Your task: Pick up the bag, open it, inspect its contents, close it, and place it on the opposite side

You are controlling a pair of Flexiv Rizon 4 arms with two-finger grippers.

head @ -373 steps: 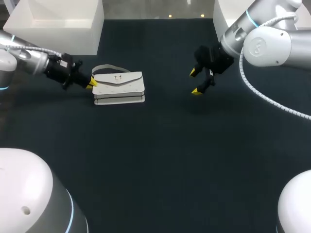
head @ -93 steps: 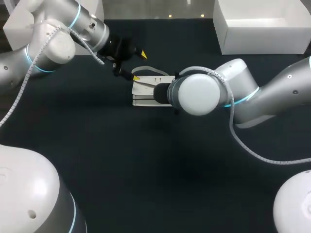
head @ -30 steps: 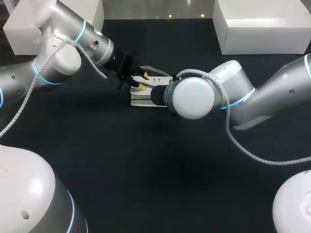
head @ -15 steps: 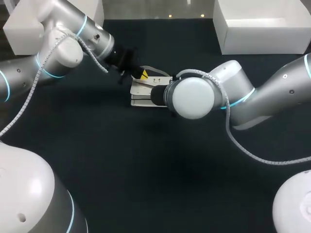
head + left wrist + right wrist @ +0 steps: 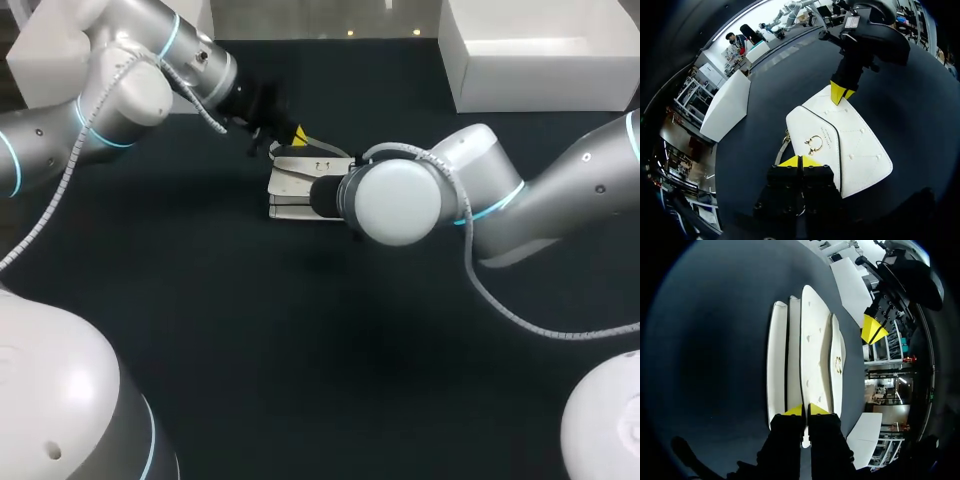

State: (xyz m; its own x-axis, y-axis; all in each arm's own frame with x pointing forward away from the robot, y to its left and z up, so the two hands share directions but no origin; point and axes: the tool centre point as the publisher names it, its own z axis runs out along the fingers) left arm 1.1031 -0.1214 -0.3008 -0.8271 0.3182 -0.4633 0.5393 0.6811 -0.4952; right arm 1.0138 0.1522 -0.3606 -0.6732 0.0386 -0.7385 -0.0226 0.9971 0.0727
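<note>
Handbag, white and the only one, lies flat on the dark table a little left of its middle in the head view. The left gripper is at its far edge, while the right arm's wrist hides its own gripper at the bag's near-right side. Two white boxes stand at the far corners, one at the left and one at the right. In the left wrist view the left gripper has its yellow tips pressed together at the flap's edge. One thin strap runs just beside them, and I cannot tell whether anything is nipped. One ring clasp sits on the flap just ahead, and the right gripper meets the bag's opposite edge. In the right wrist view the bag shows edge-on as several stacked panels, and the right gripper pinches one panel's edge between nearly closed tips. The left gripper is at the far end of the bag, tips together. The bag looks light, with smooth and probably slippery skin, fairly stiff panels and a softer flap. The flap's edge near the clasp seems the place to open it, and the strap or a panel edge the place to lift.
</note>
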